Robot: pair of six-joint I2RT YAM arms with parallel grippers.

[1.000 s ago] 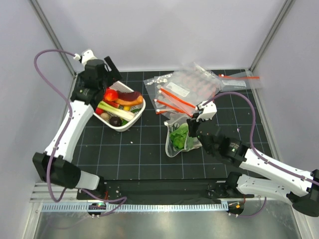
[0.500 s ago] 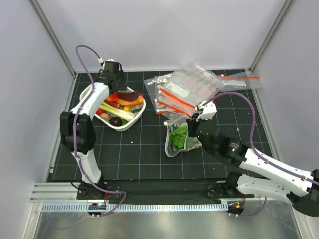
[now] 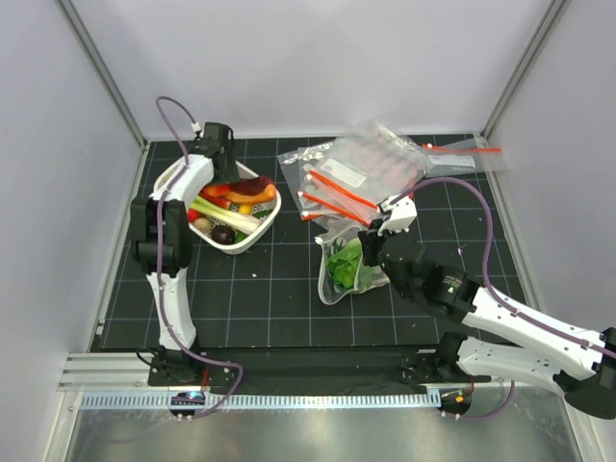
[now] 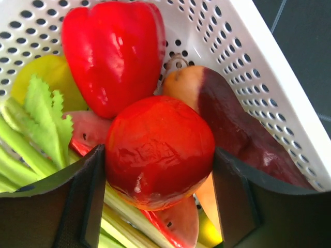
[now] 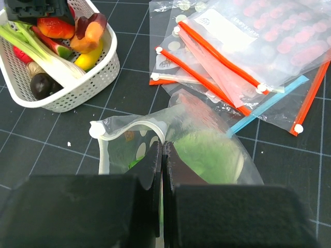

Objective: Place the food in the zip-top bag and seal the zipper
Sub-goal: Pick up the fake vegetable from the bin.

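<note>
Left gripper [image 4: 159, 152] spread, right gripper [image 5: 162, 147] pinched

Basket [image 3: 252, 236] left — zip-top bag [image 3: 327, 281] right (lettuce [image 3: 345, 262] inside), plain bags [image 3: 361, 173] behind.

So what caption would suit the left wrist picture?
Left gripper straddling a round red toy fruit in the white basket, beside a red pepper.

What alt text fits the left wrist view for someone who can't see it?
The left tool straddles a glossy round red toy fruit in a white perforated basket; whether its fingers press it is unclear. Beyond it lie a red pepper, leafy green stalks at left and a maroon-and-tan piece at right.
</note>
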